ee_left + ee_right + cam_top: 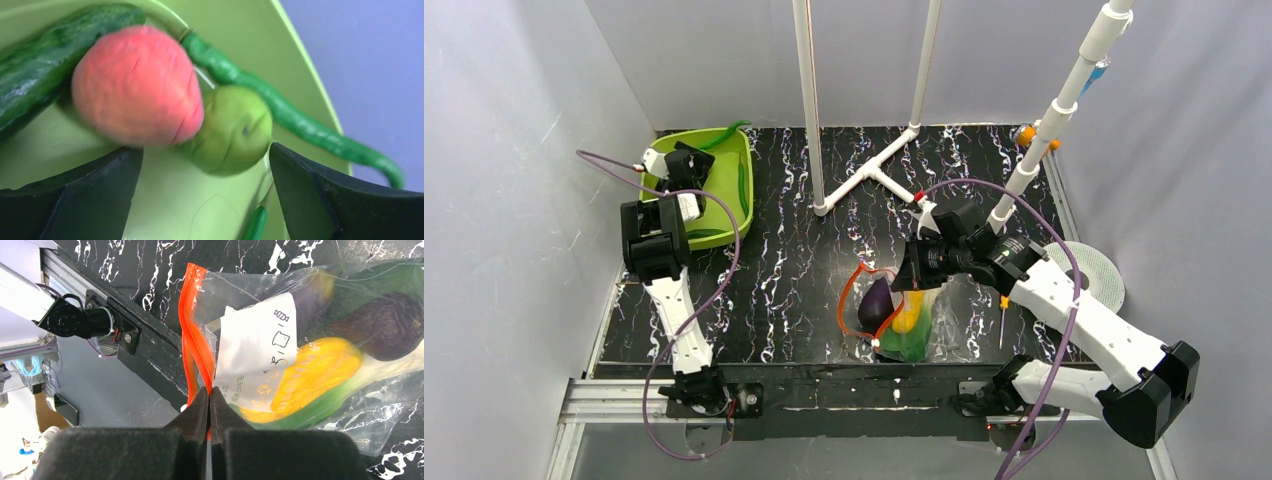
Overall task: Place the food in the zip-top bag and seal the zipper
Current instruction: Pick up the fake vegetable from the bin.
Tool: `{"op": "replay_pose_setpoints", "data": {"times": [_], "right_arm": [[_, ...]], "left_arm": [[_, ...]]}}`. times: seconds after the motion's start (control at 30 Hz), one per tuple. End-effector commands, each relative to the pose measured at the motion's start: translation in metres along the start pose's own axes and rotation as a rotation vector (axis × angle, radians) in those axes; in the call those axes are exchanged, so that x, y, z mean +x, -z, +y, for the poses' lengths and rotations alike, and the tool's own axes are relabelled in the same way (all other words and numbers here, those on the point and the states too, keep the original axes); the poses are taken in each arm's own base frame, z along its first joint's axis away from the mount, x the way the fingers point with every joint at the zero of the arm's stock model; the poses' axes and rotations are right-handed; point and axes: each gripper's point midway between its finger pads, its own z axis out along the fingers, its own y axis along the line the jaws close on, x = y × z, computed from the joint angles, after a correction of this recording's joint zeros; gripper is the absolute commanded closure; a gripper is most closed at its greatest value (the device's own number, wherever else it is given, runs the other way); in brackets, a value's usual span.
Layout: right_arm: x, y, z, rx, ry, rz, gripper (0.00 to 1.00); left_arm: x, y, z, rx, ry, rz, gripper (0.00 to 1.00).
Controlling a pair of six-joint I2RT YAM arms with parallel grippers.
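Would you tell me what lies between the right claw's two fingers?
The clear plastic bag's red-orange zipper strip, pinched; the right wrist view shows it.

White arm links, black joints and jaws, thin purple cables.

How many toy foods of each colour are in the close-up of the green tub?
Red-orange fruit: 1
Lime-green fruit: 1
Dark green cucumber: 1
Long green pod: 1
Total: 4, not counting a green sliver cut off at the bottom edge.
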Motion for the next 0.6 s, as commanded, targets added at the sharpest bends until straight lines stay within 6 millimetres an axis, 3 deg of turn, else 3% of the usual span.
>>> {"op": "replay_pose_setpoints", "data": {"times": [0.0, 0.17, 0.3, 0.43, 0.57], "right_arm": [[-0.018, 0.007, 0.009, -0.008, 0.023, -0.04, 0.99], [-0.02, 0.006, 0.009, -0.006, 0.02, -0.039, 0.99], [-0.02, 0.007, 0.008, -0.001, 0.018, -0.042, 0.99], [-0.023, 0.01, 0.01, -0.001, 0.02, -0.053, 0.99], [-0.023, 0.012, 0.01, 0.0, 0.018, -0.058, 0.99]], "left_arm": [[-0.001, -0.015, -0.012, 0.054, 0.169, -0.039, 0.04], [0.003, -0.021, 0.0, 0.007, 0.224, -0.061, 0.14], [0.007, -0.024, -0.003, 0.036, 0.239, -0.048, 0.29], [0.005, -0.016, -0.01, 0.07, 0.258, -0.044, 0.51], [-0.006, -0.002, -0.016, 0.086, 0.257, -0.054, 0.58]]}}
